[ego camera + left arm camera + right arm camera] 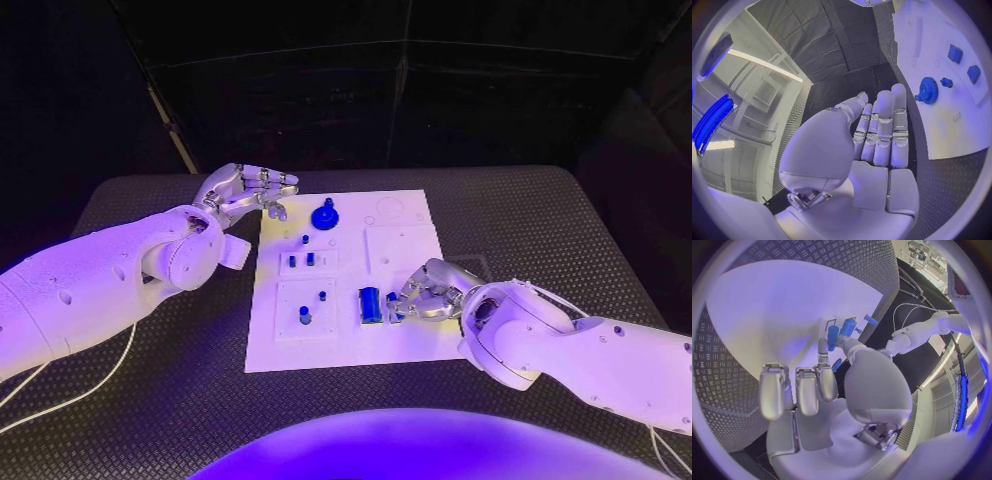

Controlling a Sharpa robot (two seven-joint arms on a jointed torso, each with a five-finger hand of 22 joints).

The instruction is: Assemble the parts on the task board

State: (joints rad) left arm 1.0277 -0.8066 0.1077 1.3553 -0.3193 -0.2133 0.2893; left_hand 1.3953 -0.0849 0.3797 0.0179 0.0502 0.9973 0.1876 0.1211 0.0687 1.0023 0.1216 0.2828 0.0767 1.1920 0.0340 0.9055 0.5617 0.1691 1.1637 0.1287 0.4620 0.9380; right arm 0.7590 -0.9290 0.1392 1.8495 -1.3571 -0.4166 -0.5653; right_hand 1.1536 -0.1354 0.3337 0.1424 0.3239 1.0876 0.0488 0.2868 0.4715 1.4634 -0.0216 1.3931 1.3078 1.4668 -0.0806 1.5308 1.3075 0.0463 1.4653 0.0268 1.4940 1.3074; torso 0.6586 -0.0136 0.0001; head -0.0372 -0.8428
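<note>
Over on the left, the left robot hand [248, 190] hovers just off the task board's [411, 345] far-left corner, fingers straight and side by side, holding nothing. Near the board's far edge, the blue gear [325, 213] sits seated, with small blue parts [300, 260] standing below it. To the right, the right robot hand [427, 293] pinches a blue cylinder [369, 304] near the board's lower middle — I'd judge assembly partway, more to place.

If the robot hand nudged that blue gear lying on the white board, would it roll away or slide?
Probably slide. The blue gear lies flat on the task board, so rolling seems unlikely. It looks like stiff, light plastic. Its toothed rim should give fingers some grip, though its thinness may make lifting it fiddly.
</note>
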